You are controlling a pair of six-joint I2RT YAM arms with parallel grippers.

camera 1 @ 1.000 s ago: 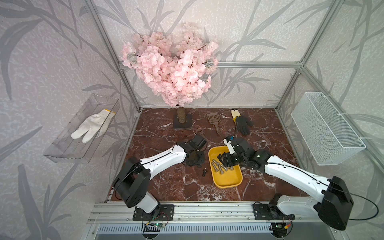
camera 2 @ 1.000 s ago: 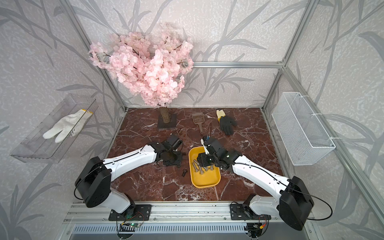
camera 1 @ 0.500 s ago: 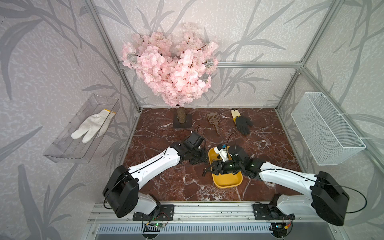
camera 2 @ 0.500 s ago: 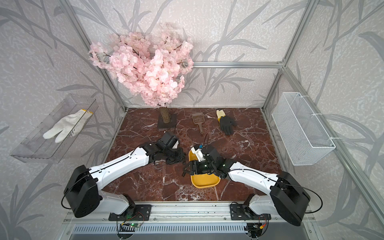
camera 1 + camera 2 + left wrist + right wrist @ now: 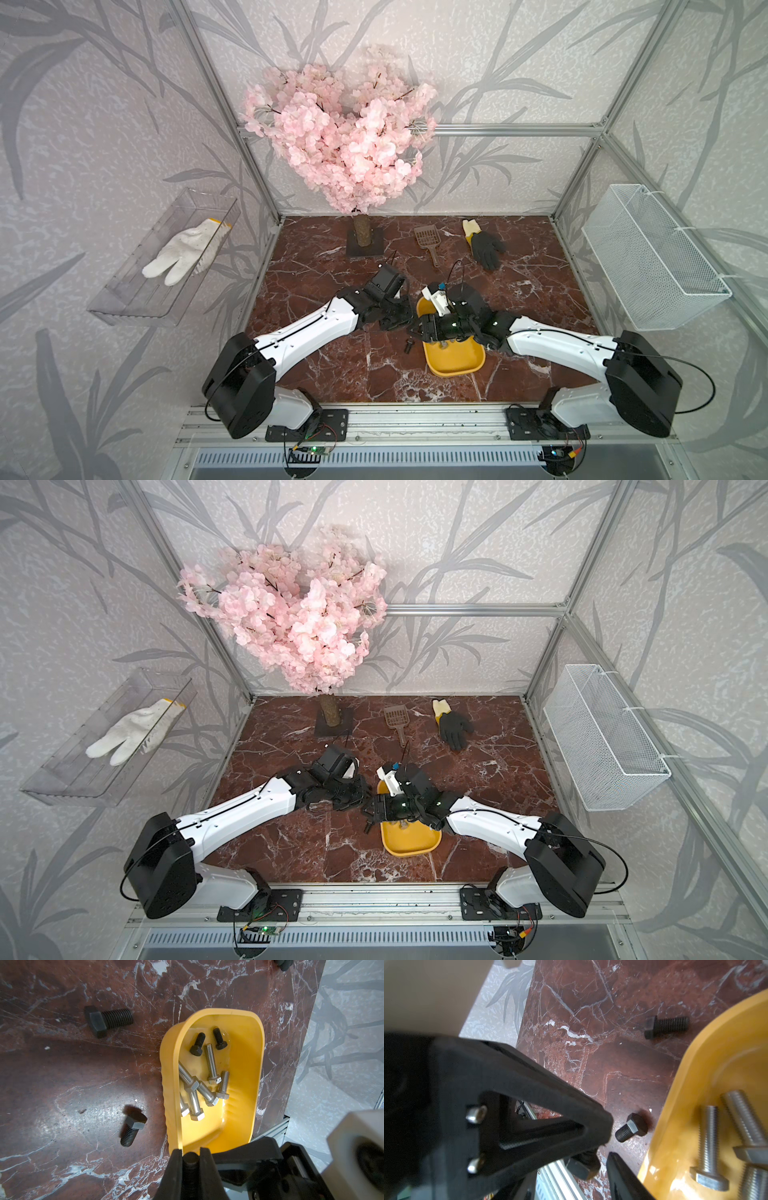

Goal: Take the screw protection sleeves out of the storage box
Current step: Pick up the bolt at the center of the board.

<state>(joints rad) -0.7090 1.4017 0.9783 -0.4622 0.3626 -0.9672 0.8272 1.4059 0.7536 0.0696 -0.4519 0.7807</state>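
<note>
Where the marble table (image 5: 332,374) is running up to the front rail, the storage box (image 5: 457,365) is sitting just right of centre. The left wrist view is showing two screw protection sleeves (image 5: 197,1044) lying inside it next to a loose heap of silver bolts (image 5: 195,1103). Two loose sleeves (image 5: 108,1019) are lying out on the table just beside the box's wall, on the left arm's side. Slightly farther back, both grippers are sitting tip to tip at the box's far left edge. The left gripper (image 5: 190,1157) is pinching a held sleeve (image 5: 190,1160) between its pressed-together fingers, with one end facing its wrist camera. The right gripper (image 5: 417,330) is hovering right beside it, with its fingers spread apart. Beyond them a brown scoop (image 5: 428,243) and a black glove (image 5: 484,249) are lying apart on the table, and a pink blossom tree (image 5: 349,137) is standing at the back.
</note>
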